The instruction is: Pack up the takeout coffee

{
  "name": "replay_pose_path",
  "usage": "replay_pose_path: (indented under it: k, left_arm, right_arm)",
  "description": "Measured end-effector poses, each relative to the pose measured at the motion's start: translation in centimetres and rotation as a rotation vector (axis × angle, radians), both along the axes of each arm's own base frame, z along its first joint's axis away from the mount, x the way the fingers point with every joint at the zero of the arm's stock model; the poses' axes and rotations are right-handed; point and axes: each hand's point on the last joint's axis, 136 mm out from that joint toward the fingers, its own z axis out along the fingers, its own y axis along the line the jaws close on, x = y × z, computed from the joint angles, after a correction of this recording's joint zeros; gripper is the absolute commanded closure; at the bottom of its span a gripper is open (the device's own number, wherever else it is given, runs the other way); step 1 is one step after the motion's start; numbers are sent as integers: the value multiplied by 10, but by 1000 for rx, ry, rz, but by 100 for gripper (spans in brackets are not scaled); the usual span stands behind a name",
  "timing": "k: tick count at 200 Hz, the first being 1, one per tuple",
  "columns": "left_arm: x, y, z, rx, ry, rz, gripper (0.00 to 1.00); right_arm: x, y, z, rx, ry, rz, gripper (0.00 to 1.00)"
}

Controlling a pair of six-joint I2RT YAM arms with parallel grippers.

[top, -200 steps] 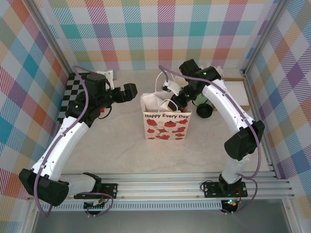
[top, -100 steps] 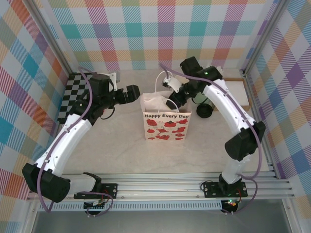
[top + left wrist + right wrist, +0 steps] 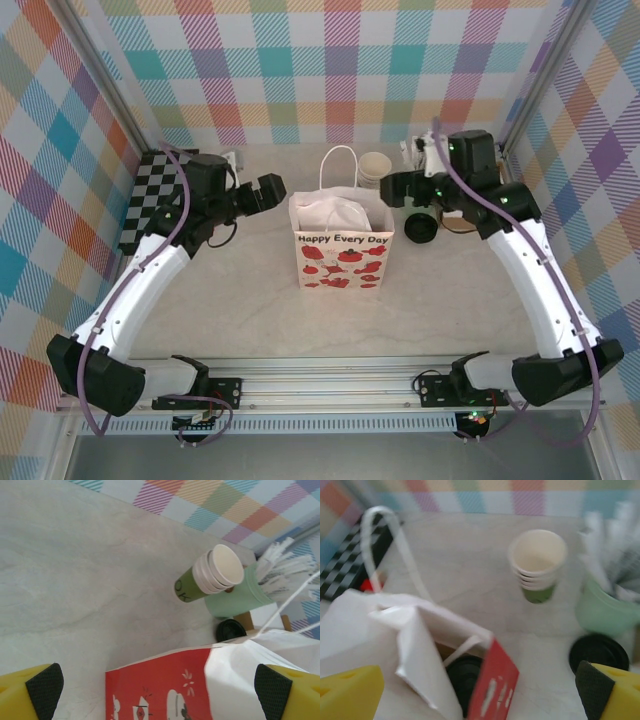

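A white paper bag (image 3: pixel 342 258) with red print stands open mid-table. Inside it, the right wrist view shows one takeout coffee, its black lid (image 3: pixel 465 672) facing up. Loose black lids lie on the table right of the bag. My right gripper (image 3: pixel 393 186) hangs open and empty behind the bag's right corner, above those lids' left side. My left gripper (image 3: pixel 268 190) is open and empty at the bag's upper left edge, the bag (image 3: pixel 200 680) between its fingers' line of sight.
A stack of lidless cream-rimmed cups (image 3: pixel 373 168) (image 3: pixel 537 562) stands behind the bag. A pale green holder of white sticks (image 3: pixel 607 610) (image 3: pixel 240 597) sits beside it. A black-and-white checkered board (image 3: pixel 150 190) lies at the far left; a white box (image 3: pixel 495 190) sits at the right wall.
My right gripper has pulled back from the bag's mouth, rightward and toward the back, with nothing in it. The left arm has barely moved.
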Motion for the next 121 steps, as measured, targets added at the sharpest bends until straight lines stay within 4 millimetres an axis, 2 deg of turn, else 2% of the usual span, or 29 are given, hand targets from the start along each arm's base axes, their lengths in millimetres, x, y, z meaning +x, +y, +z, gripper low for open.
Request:
replay_pose_path:
  k: [35,67,86,98,111,121]
  left_arm:
    - [-1,42,-17,106,16,211,0]
    - [-17,109,-39,331,-14,461,0]
    - [-31,154,-59,509,-15,614,0]
    - [-40,180,-77,611,13,695,0]
    - [-50,205,-100,684,56,764,0]
    - [-59,222,-119,723,95,802,0]
  right_arm:
    - [-9,-58,-33,17,8,-314,0]
    - [-21,-117,-73,-72,-65,-580,0]
    - [-24,-153,-112,-138,-55,-725,0]
    - [-26,-173,-145,-181,-15,-800,0]
    - [-29,-189,-180,-214,43,-844,0]
    - [-29,-194,-204,-212,82,-840,0]
